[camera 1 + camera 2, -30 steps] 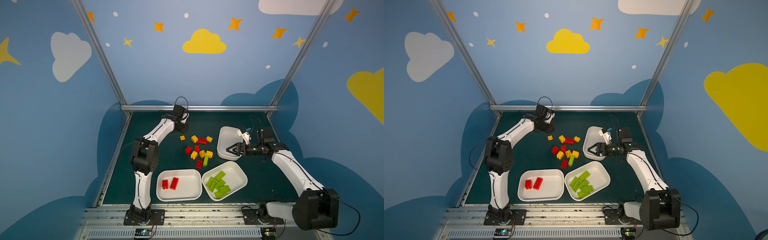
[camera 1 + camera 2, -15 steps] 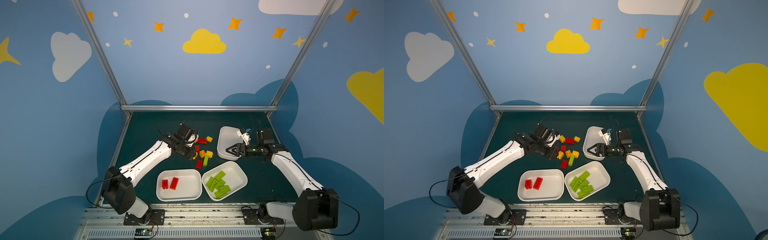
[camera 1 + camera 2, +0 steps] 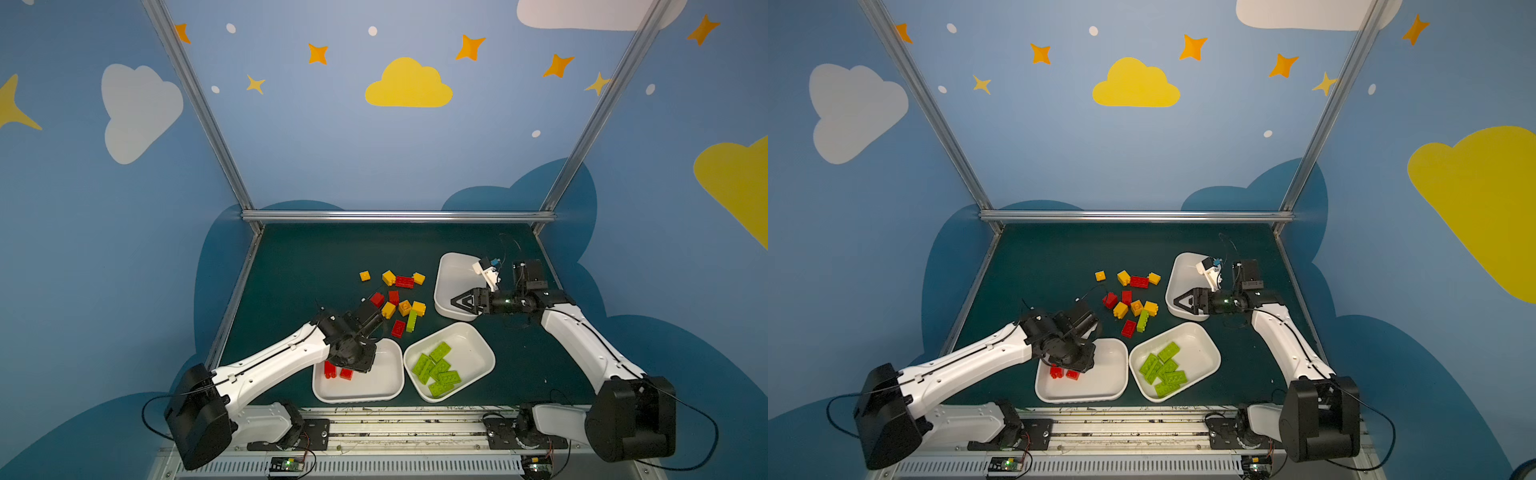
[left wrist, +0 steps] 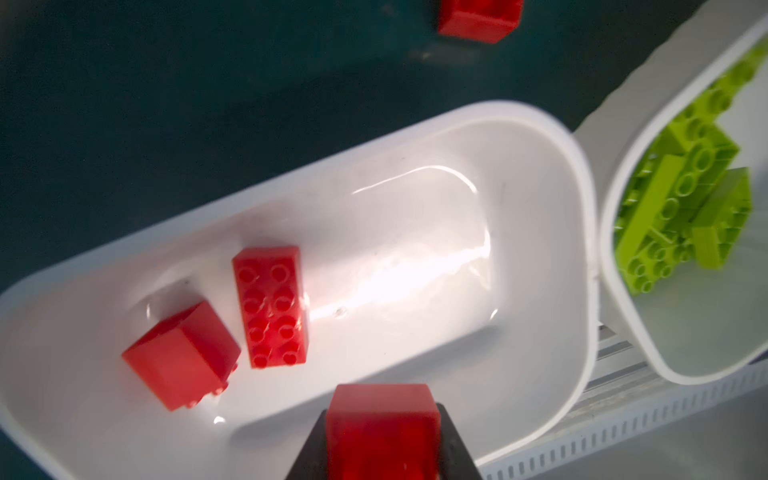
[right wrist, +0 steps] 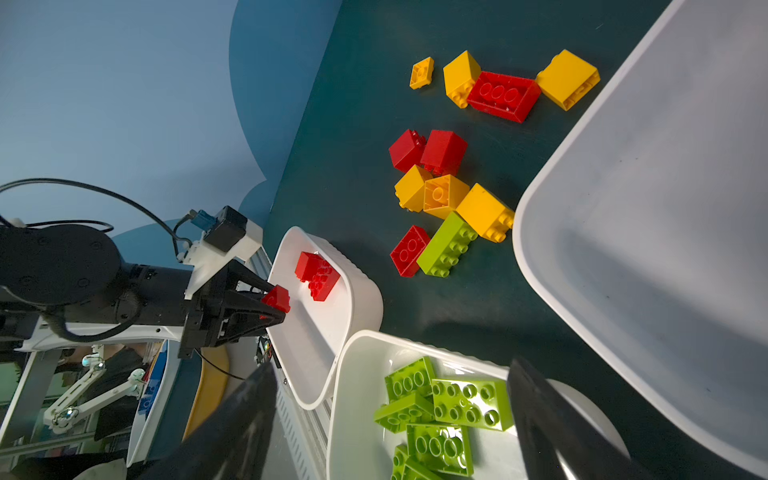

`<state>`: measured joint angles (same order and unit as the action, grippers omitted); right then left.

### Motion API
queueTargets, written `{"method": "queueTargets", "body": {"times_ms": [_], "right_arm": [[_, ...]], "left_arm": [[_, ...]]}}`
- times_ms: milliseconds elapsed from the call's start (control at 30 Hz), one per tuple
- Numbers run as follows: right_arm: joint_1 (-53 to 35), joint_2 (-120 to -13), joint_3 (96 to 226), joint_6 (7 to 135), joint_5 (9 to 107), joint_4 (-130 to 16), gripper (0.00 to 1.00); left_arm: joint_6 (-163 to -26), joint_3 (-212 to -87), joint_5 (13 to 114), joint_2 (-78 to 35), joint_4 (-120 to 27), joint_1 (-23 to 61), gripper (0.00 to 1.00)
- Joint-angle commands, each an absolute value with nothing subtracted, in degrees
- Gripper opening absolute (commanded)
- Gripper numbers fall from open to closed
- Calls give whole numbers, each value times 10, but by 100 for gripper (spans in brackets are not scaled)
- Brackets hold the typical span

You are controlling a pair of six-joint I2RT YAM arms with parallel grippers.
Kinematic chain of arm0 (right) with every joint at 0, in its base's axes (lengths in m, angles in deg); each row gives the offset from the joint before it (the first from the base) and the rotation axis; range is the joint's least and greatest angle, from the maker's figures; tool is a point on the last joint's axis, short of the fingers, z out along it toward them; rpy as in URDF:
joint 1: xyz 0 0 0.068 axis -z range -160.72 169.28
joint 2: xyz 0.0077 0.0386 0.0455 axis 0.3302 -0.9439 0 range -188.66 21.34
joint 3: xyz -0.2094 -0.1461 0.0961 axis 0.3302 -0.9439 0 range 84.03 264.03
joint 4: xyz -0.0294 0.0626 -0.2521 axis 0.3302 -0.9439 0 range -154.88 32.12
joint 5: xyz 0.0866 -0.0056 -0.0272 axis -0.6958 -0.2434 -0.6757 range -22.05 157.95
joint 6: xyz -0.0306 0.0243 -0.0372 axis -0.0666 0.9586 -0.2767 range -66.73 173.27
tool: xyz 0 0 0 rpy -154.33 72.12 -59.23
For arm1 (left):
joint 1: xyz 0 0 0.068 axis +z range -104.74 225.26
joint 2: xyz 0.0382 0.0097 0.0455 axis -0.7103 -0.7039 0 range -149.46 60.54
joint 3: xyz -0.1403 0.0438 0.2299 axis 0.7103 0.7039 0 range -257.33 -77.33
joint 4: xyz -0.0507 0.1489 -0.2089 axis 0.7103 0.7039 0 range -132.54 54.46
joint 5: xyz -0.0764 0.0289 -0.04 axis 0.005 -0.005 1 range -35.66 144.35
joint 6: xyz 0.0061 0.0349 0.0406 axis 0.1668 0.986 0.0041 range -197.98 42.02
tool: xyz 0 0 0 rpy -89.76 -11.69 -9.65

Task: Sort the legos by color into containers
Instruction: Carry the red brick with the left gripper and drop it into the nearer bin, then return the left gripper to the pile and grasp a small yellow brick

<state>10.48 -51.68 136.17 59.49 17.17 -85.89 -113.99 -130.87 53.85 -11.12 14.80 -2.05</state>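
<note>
Our left gripper (image 4: 382, 451) clamps a red brick (image 4: 382, 411) just above the white tray (image 4: 575, 174) of reds; we reckon a straight drop lands it

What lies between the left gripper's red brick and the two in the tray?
Only bare floor of the tray, in the left wrist view: the left gripper holds its red brick clear of the long brick and square brick.
</note>
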Motion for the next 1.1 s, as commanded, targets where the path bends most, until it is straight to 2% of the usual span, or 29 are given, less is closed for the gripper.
{"method": "queueTargets", "body": {"times_ms": [0, 167, 433, 633, 800, 1067], "right_arm": [[100, -514, 1354, 596, 157, -849, 86], [97, -515, 1353, 595, 157, -850, 86], [93, -517, 1350, 595, 162, -852, 86], [93, -519, 1347, 597, 164, -850, 86], [93, -519, 1347, 598, 167, -849, 86], [93, -523, 1355, 602, 166, -843, 86]], "left_arm": [[-1193, -1293, 520, -98, 212, -21, 32], [-1222, -1268, 496, -113, 263, -16, 31], [-1236, -1232, 498, -128, 227, -5, 32], [-1232, -1212, 502, -127, 205, 4, 42], [-1226, -1237, 502, -128, 229, 8, 64], [-1187, -1357, 479, -139, 225, 40, 75]]}}
